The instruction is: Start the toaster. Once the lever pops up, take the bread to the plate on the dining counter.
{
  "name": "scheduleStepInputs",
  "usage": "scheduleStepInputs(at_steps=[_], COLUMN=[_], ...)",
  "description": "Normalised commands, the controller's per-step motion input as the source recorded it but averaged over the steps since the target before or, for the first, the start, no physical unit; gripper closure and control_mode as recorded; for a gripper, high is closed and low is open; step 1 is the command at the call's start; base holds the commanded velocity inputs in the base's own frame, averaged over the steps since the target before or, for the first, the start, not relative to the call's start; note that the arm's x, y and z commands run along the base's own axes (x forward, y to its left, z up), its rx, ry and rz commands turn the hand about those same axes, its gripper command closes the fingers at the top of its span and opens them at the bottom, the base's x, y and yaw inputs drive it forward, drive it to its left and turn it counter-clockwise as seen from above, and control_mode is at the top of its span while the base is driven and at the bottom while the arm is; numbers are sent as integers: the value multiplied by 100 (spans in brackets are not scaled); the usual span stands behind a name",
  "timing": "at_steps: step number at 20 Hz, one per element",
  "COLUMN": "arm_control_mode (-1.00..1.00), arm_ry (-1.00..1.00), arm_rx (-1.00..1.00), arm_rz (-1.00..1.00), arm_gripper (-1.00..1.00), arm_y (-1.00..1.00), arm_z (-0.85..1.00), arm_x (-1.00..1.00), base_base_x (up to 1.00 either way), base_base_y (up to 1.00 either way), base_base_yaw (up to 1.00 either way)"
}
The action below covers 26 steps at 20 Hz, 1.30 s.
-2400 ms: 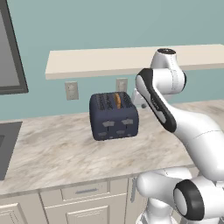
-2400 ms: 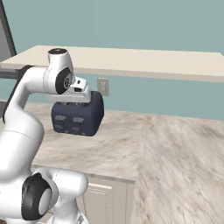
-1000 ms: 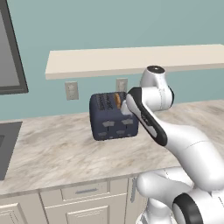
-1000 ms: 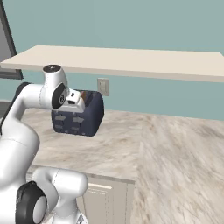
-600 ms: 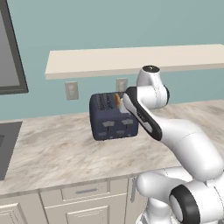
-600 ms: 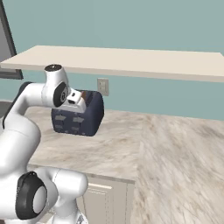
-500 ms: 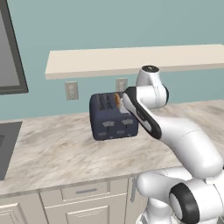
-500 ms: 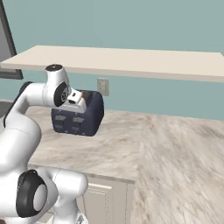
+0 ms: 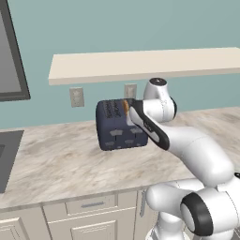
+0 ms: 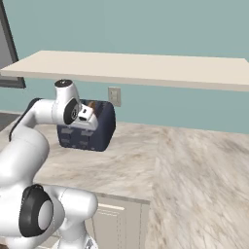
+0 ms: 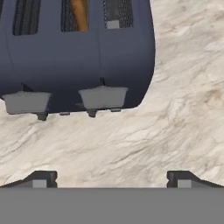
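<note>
room: bare marble desk (image 11: 175,109) open to the toaster's right, shelf (image 9: 140,65) overhead | end effector (image 11: 109,178): we see its tips spread wide, pinching nothing — just above the toaster front | toaster (image 9: 115,124): navy, boxy, near the back wall | bread (image 11: 78,13): golden-brown slice (standing in a slot)

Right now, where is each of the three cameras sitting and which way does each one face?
Left base view: behind the arm's left, looking forward and down at the dark navy-blue boxy toaster on the marbled counter; the white arm rises from lower right.
Right base view: behind the arm's right, facing the same toaster; the arm rises from lower left.
Hand view: on the hand, above the toaster's front, looking down at its grey levers, with the open gripper at the bottom.
All three share the toaster and the golden-brown bread in a slot.
</note>
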Motion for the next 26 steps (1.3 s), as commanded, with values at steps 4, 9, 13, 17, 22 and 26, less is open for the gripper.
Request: scheduleStepInputs(at_steps=[4,9,13,17,22,26], arm_control_mode=[-100,-100,-100,-100,-100,-100], arm_ry=[-1,0,0,0,0,0], arm_rx=[0,0,0,0,0,1], arm_rz=[0,0,0,0,0,0], arm_gripper=[-100,-100,-100,-100,-100,-100], arm_y=[-1,-9,-2,-1,-1,-9], arm_z=[-20,-1,0,0,0,0], arm_x=[4,0,0,7,9,6], base_base_x=[0,0,0,0,0,0], base_base_y=[0,0,0,0,0,0], base_base_yaw=[0,0,0,0,0,0])
